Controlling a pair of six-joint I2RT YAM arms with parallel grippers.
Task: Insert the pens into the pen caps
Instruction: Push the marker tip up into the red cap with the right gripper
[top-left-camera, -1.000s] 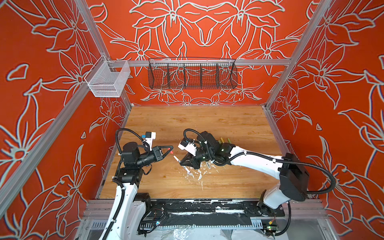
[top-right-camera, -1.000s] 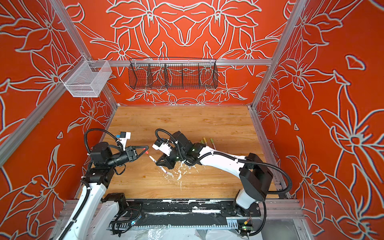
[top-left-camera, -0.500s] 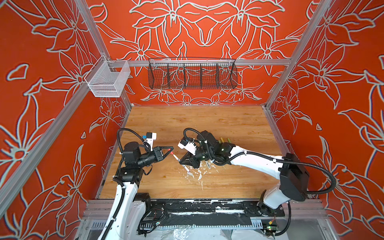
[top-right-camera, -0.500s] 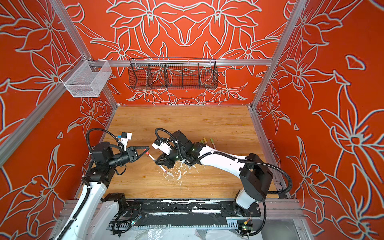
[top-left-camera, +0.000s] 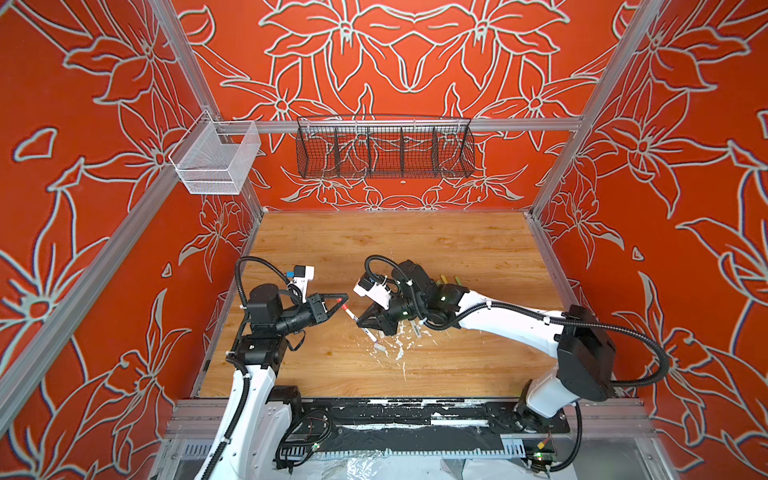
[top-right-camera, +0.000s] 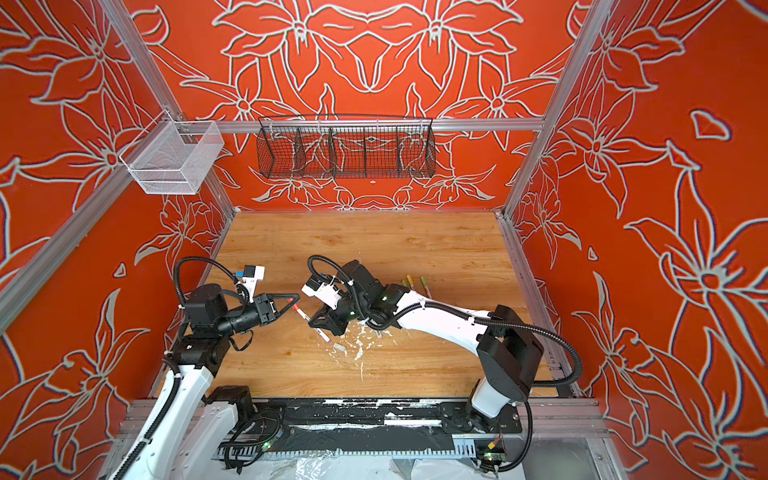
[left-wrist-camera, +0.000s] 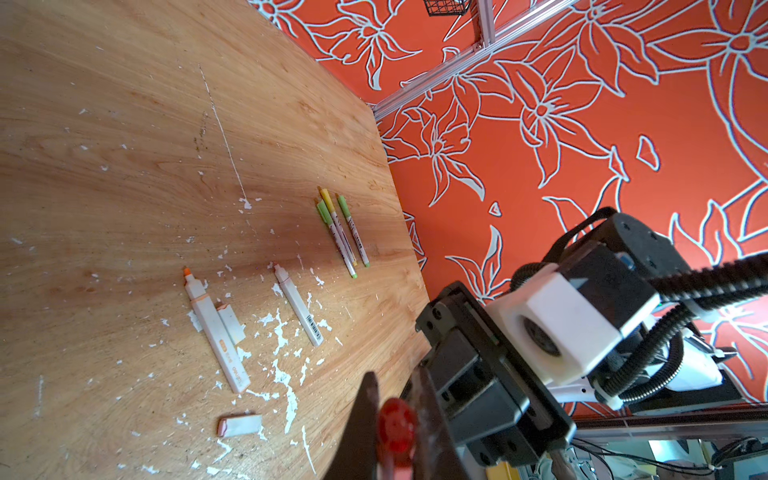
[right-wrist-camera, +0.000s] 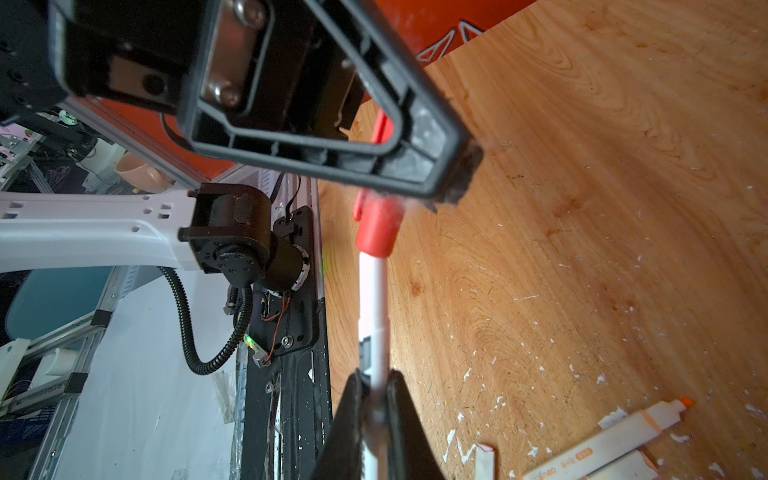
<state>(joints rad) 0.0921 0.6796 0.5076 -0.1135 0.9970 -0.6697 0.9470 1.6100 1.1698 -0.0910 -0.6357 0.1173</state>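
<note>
Right wrist view: a slim white pen (right-wrist-camera: 376, 299), grey mark on its barrel, is pinched between the closed fingers of the right gripper (right-wrist-camera: 376, 399). Its far end sits inside an orange-red cap (right-wrist-camera: 378, 226). Left wrist view: the left gripper (left-wrist-camera: 395, 384) clamps that cap, round end toward the lens. Both top views: the pen bridges the two grippers over the wooden table (top-left-camera: 457, 249), left of centre.
</note>
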